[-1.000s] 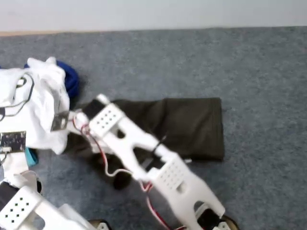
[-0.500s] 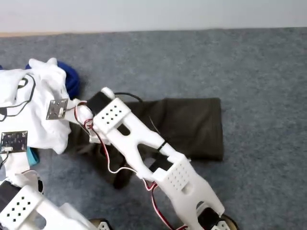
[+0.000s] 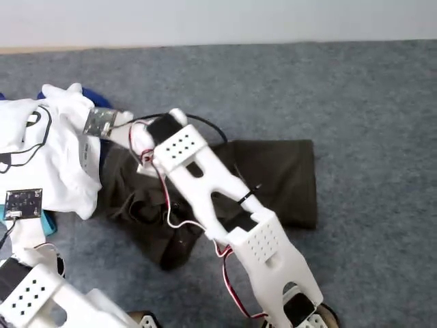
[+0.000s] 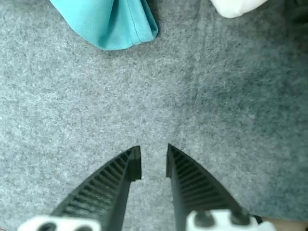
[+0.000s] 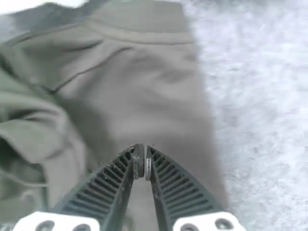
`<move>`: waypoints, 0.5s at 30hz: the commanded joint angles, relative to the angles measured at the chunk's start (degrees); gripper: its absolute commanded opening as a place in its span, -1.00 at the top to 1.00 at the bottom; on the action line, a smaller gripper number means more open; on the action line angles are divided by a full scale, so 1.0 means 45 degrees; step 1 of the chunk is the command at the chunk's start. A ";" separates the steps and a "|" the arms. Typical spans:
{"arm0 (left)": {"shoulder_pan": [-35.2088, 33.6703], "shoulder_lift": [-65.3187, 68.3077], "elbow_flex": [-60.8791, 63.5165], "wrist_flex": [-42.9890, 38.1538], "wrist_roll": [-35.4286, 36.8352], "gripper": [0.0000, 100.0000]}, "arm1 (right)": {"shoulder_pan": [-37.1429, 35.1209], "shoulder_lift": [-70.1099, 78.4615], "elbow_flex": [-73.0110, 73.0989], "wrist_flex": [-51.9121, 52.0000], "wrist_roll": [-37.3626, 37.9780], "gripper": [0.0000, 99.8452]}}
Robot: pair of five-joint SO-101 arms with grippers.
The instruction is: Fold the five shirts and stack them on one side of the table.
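A dark olive shirt [image 3: 273,181] lies mid-table, flat on its right side and bunched up on its left [image 3: 153,225]. My right arm [image 3: 181,147] stretches across it toward the white shirt pile [image 3: 48,150]. In the right wrist view my right gripper [image 5: 141,161] is shut, its tips together above the olive shirt [image 5: 130,91], which lies below them. My left gripper [image 4: 153,161] hangs open by a narrow gap over bare grey carpet. Beyond it are a teal shirt [image 4: 110,24] and a white cloth corner [image 4: 236,7].
A blue shirt [image 3: 95,99] peeks out behind the white pile, and a teal edge [image 3: 44,222] shows under it. The left arm's base [image 3: 31,297] sits at the near left corner. Grey carpet [image 3: 369,102] covers the table's right and far parts.
My right arm has swung up and slightly right. The olive shirt's left side is still crumpled, while its right side stayed flat.
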 commanded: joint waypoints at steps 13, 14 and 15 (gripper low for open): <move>0.0020 -0.0195 -0.0127 -0.0156 0.0039 0.80 | -0.0205 -0.1358 -0.0156 0.3331 -0.0606 0.71; 0.0000 -0.0195 -0.0147 -0.0156 0.0039 0.80 | -0.0225 -0.1495 -0.0156 0.3702 -0.0606 0.71; 0.0000 -0.0195 -0.0225 -0.0137 0.0059 0.80 | -0.0244 -0.1631 -0.0156 0.3995 -0.0625 0.71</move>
